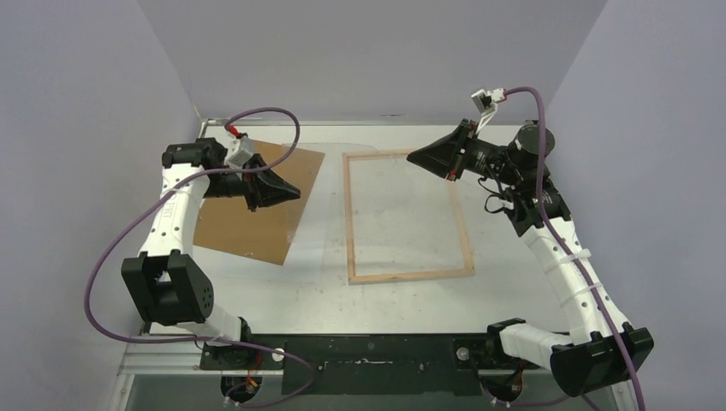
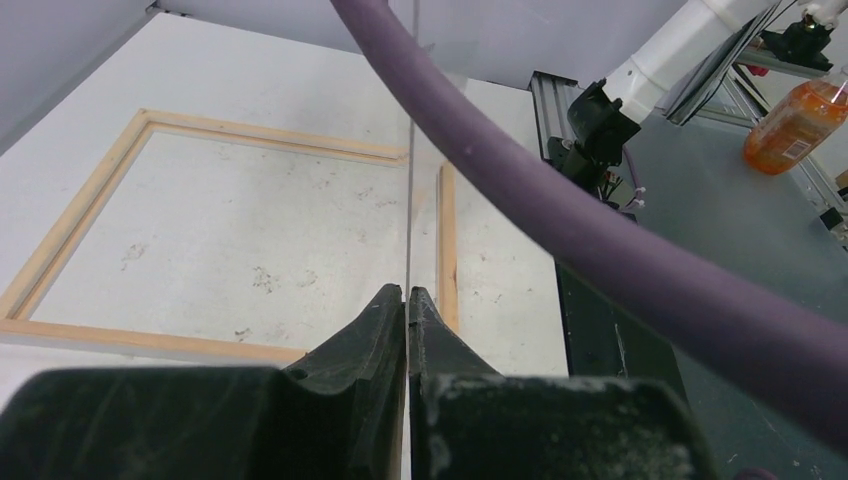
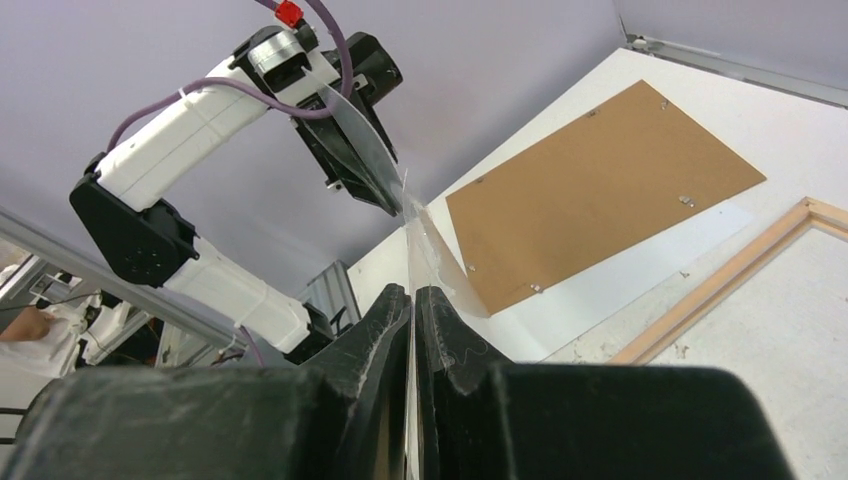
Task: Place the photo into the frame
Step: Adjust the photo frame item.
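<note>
The photo (image 3: 640, 265) shows only as a white strip poking out from under the brown fibreboard backing panel (image 1: 248, 227), on the side facing the frame, toward the table's left edge; I take it for the print lying under the board, its picture side out of sight.

The frame (image 1: 411, 276) of pale wood lies flat near the middle of the table (image 1: 325, 295); nothing is in it, and bare tabletop shows between the bars.

Above the gap between panel and frame hangs a thin clear pane (image 3: 428, 255), held by opposite edges; the left gripper (image 2: 408, 300) has its fingers pressed together on one edge, and the right gripper (image 3: 412, 300) pinches the other the same way.

By my reading the glazing step is in hand and the print has yet to be handled; the next move calls for the right gripper to open and let go of the pane, while the left gripper keeps hold of it; the print would follow.

No brand or writing is readable; an orange bottle (image 2: 795, 120) off the table has a label too small to read.
</note>
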`<action>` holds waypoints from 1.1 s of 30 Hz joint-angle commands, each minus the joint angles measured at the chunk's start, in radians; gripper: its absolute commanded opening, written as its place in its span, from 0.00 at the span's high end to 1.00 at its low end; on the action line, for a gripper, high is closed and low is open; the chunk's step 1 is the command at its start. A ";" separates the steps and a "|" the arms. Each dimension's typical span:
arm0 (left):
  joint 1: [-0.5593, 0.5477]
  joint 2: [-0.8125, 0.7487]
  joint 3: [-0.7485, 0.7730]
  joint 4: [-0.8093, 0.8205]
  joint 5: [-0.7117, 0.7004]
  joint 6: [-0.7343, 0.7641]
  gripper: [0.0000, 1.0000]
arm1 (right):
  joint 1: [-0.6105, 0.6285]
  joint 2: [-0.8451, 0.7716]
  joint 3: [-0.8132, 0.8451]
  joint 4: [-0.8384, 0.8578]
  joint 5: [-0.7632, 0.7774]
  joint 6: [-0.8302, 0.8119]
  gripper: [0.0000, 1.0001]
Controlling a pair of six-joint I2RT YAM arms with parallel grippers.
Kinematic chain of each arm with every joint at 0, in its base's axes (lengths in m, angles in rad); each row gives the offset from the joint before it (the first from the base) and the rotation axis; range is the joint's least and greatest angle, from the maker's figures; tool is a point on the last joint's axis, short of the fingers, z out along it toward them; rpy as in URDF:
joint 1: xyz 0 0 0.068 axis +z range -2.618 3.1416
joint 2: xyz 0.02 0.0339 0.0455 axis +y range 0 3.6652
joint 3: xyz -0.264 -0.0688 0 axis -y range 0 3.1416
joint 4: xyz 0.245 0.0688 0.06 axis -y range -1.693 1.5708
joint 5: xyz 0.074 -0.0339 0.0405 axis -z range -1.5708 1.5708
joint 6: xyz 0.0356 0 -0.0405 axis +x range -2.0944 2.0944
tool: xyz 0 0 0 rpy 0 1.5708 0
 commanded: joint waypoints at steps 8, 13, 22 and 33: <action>-0.039 -0.004 0.171 -0.037 0.034 -0.059 1.00 | 0.000 -0.065 -0.074 0.144 0.007 0.035 0.64; -0.004 -0.013 0.196 -0.037 0.034 -0.075 1.00 | -0.020 -0.069 -0.093 0.049 0.054 -0.077 0.13; 0.015 -0.035 0.087 -0.039 -0.020 0.013 1.00 | -0.040 -0.105 -0.260 -0.084 0.280 -0.185 0.10; 0.160 -0.008 0.027 -0.038 0.034 -0.008 1.00 | -0.051 -0.344 -0.406 -0.280 0.596 -0.149 0.10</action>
